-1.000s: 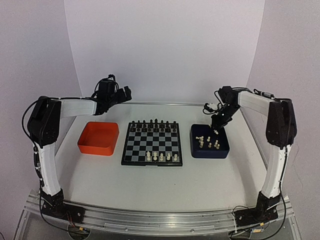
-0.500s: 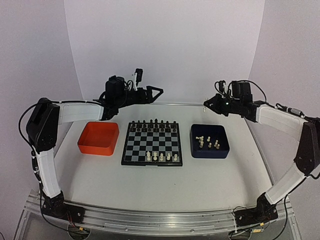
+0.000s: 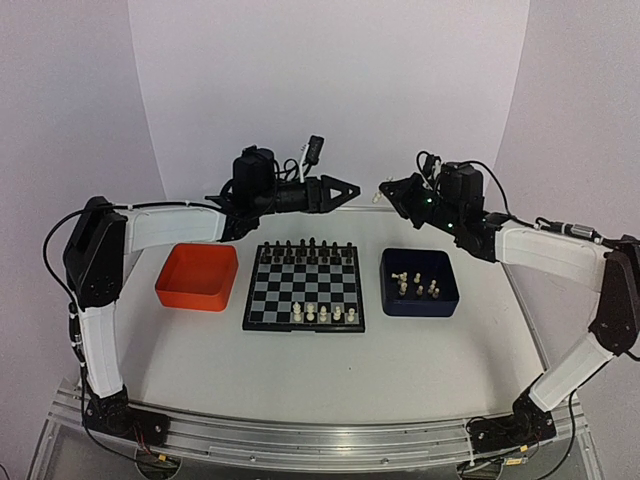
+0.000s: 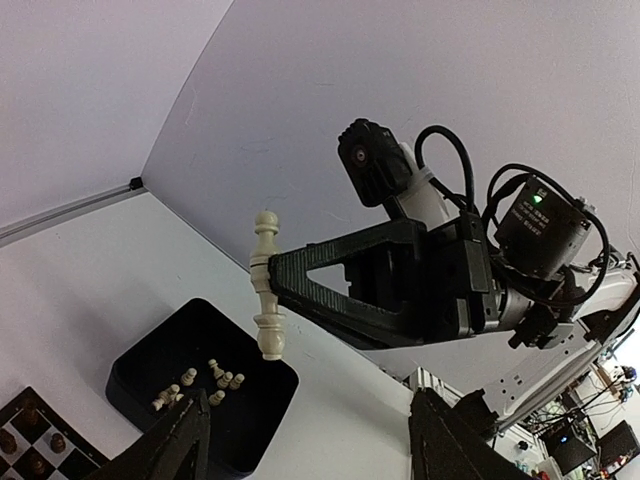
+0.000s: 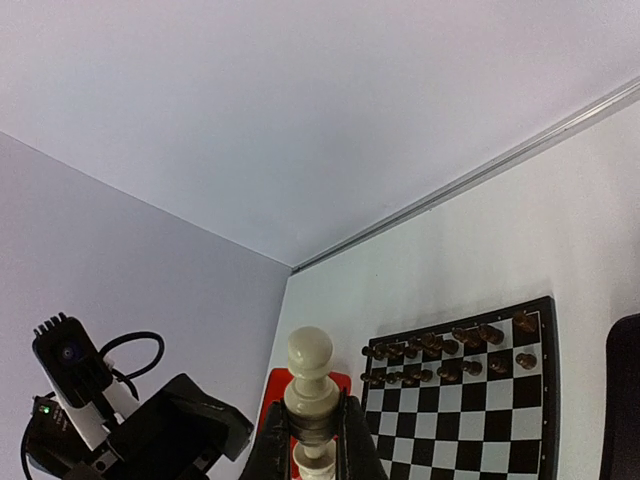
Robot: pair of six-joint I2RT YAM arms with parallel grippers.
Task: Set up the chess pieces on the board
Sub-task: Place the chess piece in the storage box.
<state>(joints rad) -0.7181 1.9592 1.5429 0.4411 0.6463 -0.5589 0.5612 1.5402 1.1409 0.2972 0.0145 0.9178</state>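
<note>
My right gripper [image 3: 384, 190] is shut on a cream-white chess piece [image 3: 378, 197], raised high over the table's back edge. In the right wrist view the piece [image 5: 310, 385] stands upright between the fingers [image 5: 352, 440], its round head above them. My left gripper [image 3: 352, 189] hangs at the same height, pointing at the right one with a small gap between them. It is open [image 4: 315, 445] with nothing inside; the held piece [image 4: 265, 290] is ahead of it. The board [image 3: 305, 285] holds several cream pieces [image 3: 323, 314] on its near row and black ones [image 3: 305, 248] at the far side.
A dark blue tray [image 3: 420, 308] right of the board holds several loose cream pieces [image 3: 418, 285], some lying down. An orange tray [image 3: 197, 295] sits left of the board. White walls close in behind and on both sides.
The right gripper lifted a cream piece out of the blue tray and swung left. The left arm swung right to face it, and its jaws narrowed somewhat.
</note>
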